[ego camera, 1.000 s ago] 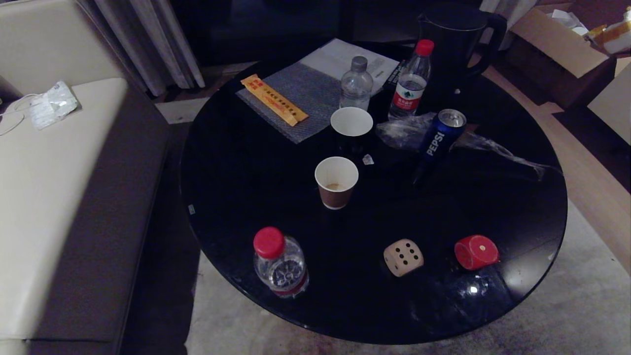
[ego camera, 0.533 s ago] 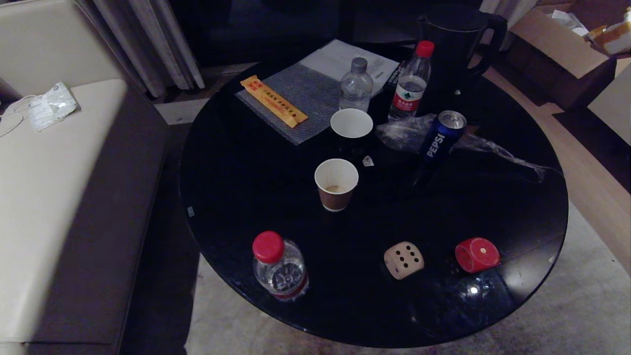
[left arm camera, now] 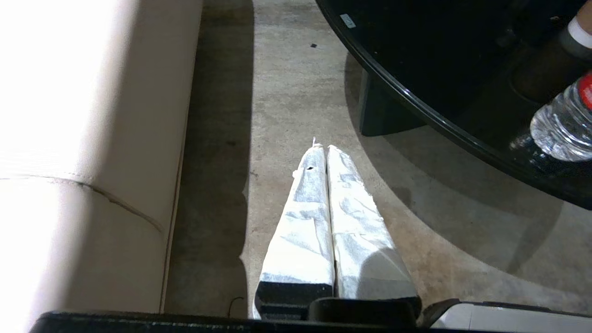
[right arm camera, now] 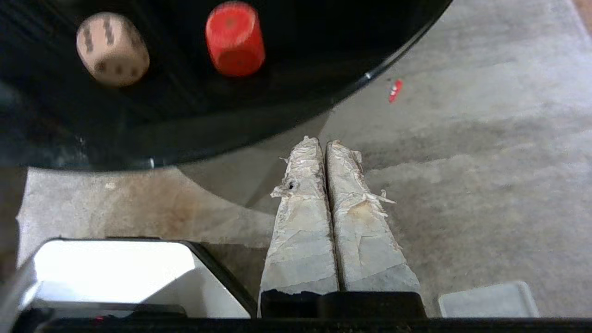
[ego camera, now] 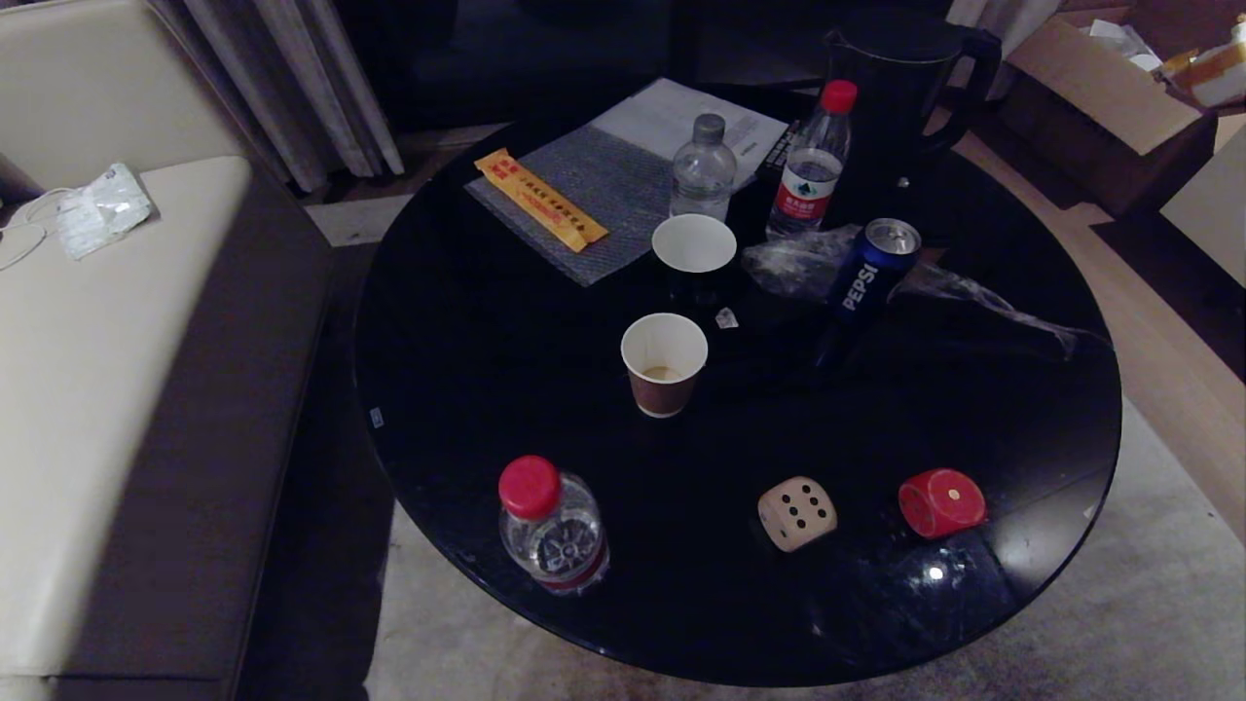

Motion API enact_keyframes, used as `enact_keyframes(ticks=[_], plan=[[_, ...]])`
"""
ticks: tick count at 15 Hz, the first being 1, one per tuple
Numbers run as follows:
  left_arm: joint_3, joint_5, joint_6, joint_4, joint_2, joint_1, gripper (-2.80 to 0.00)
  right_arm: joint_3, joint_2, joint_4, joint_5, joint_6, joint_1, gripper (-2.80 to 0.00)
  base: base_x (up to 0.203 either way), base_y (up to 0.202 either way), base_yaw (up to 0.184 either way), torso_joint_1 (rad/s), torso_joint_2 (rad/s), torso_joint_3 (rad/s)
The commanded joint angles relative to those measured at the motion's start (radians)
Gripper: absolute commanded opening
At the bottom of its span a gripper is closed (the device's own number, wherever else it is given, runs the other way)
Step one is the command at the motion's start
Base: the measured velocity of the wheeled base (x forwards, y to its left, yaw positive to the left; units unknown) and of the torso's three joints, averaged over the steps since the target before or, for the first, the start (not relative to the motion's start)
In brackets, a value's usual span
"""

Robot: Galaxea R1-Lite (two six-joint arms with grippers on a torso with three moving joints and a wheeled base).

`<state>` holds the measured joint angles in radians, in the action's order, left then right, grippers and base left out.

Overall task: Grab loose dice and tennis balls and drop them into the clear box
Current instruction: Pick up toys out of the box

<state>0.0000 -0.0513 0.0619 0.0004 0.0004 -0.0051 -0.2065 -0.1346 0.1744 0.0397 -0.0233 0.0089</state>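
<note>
Two dice lie near the front edge of the round black table point(ego camera: 487, 370): a tan wooden die point(ego camera: 797, 512) point(right arm camera: 112, 49) and, to its right, a red die point(ego camera: 941, 502) point(right arm camera: 235, 38). No tennis balls show in any view, but a clear box shows on the carpet at the bottom right of the right wrist view. My right gripper point(right arm camera: 322, 142) is shut and empty, hanging over the carpet just off the table's rim, short of the red die. My left gripper point(left arm camera: 322, 148) is shut and empty too, low over the floor between the sofa and the table. Neither arm appears in the head view.
A red-capped water bottle point(ego camera: 552, 526) stands at the table's front left. A brown paper cup point(ego camera: 664, 361), a white cup point(ego camera: 694, 249), a Pepsi can point(ego camera: 872, 268), two more bottles, a black kettle point(ego camera: 900, 78) and papers fill the middle and back. A beige sofa point(ego camera: 97, 389) flanks the left.
The whole head picture has shifted down a little since a second ago, then held still. The dice have not moved on the table.
</note>
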Motion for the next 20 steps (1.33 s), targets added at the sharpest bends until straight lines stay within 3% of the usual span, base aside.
enact_keyframes(ticks=[1, 5, 10, 11, 16, 18, 20], plan=[[0.002, -0.001, 0.001, 0.000, 0.001, 0.001, -2.80, -0.113, -0.286, -0.006, 0.008, -0.010, 0.001, -2.80, 0.000, 0.000, 0.000, 0.000, 0.00, 0.000], [0.002, -0.001, 0.001, 0.000, 0.001, 0.001, -2.80, -0.247, -0.682, -0.078, 0.070, -0.030, 0.017, -2.80, 0.000, 0.000, 0.000, 0.000, 0.00, 0.000], [0.002, -0.001, 0.001, 0.000, 0.001, 0.000, -2.80, -0.308, -1.059, -0.356, 0.108, -0.106, 0.119, -2.80, 0.000, 0.000, 0.000, 0.000, 0.00, 0.000], [0.002, -0.001, 0.001, 0.000, 0.001, 0.001, -2.80, -0.321, -1.089, -0.383, 0.126, -0.111, 0.149, 0.00, 0.000, 0.000, 0.000, 0.000, 0.00, 0.000], [0.002, -0.001, 0.001, 0.000, 0.001, 0.001, -2.80, -0.355, -1.232, -0.394, 0.167, -0.105, 0.177, 0.00, 0.000, 0.000, 0.000, 0.000, 0.00, 0.000], [0.002, -0.001, 0.001, 0.000, 0.001, -0.001, -2.80, -0.360, -1.242, -0.395, 0.162, -0.039, 0.178, 0.00, 0.000, 0.000, 0.000, 0.000, 0.00, 0.000], [0.002, -0.001, 0.001, 0.000, 0.001, 0.001, -2.80, -0.362, -1.264, -0.398, 0.165, -0.036, 0.177, 0.00, 0.000, 0.000, 0.000, 0.000, 0.00, 0.000]])
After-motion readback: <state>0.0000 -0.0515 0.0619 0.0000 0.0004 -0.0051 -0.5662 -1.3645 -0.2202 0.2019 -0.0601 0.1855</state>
